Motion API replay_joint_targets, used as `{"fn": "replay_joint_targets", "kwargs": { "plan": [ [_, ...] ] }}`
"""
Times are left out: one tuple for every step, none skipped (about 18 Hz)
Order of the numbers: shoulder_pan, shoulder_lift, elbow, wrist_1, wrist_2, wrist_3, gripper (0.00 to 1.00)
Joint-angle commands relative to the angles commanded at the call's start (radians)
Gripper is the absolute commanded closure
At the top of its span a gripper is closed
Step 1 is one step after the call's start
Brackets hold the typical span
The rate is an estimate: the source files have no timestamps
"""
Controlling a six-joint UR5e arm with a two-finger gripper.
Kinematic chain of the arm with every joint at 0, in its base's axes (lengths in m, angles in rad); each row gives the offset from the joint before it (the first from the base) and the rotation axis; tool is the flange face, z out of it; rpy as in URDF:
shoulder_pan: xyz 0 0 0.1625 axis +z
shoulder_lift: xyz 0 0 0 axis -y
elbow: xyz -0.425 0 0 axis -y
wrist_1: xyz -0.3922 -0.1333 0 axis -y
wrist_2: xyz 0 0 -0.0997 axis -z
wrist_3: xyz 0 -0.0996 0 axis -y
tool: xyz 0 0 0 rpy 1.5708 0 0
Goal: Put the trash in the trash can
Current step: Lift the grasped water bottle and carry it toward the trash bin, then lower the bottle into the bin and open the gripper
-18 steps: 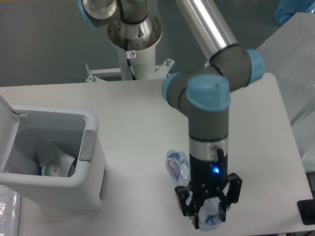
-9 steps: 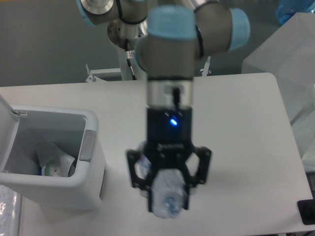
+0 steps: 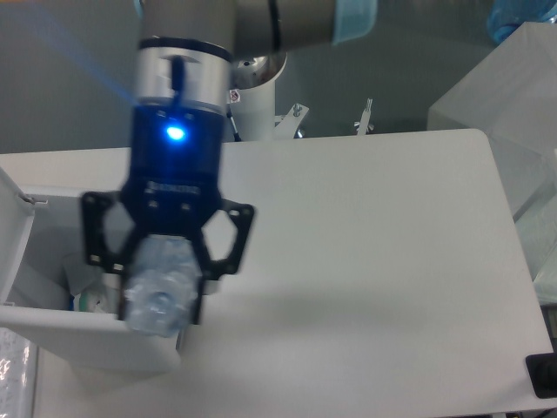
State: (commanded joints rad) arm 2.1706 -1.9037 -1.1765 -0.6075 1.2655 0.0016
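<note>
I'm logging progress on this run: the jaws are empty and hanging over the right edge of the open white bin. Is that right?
Not quite. The camera view shows the gripper shut on the clear plastic bottle, not empty. The rest holds: it hangs over the right edge of the open white bin, which already has some trash inside.

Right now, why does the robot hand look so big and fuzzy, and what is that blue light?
In the fixed camera view, the gripper is close to the lens, so it looks large and soft-edged, as does the water bottle it holds. A blue indicator light glows on its body, tinting the casing. A faint shadow falls on the white table beside the trash can.
</note>
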Motion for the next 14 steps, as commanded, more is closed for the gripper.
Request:
{"fn": "replay_joint_targets", "kwargs": {
  "plan": [
    [-0.012, 0.000, -0.008, 0.000, 0.000, 0.000, 0.38],
    [-0.032, -0.002, -0.020, 0.000, 0.002, 0.001, 0.38],
    [-0.041, -0.002, -0.029, 0.000, 0.002, 0.002, 0.38],
    [-0.048, -0.002, -0.038, 0.000, 0.002, 0.000, 0.38],
    [-0.057, 0.000, -0.051, 0.000, 0.002, 0.001, 0.38],
    [-0.060, 0.000, -0.055, 0.000, 0.002, 0.002, 0.38],
    [-0.064, 0.002, -0.063, 0.000, 0.002, 0.002, 0.38],
    [-0.072, 0.002, -0.067, 0.000, 0.003, 0.005, 0.38],
    [-0.072, 0.002, -0.069, 0.000, 0.005, 0.005, 0.38],
    [-0.072, 0.000, -0.074, 0.000, 0.005, 0.005, 0.37],
    [-0.074, 0.002, -0.078, -0.002, 0.005, 0.006, 0.37],
    [-0.074, 0.002, -0.081, -0.002, 0.005, 0.008, 0.36],
    [-0.074, 0.003, -0.083, -0.002, 0.005, 0.008, 0.36],
    [-0.075, 0.003, -0.084, -0.002, 0.005, 0.008, 0.36]
  ]
}}
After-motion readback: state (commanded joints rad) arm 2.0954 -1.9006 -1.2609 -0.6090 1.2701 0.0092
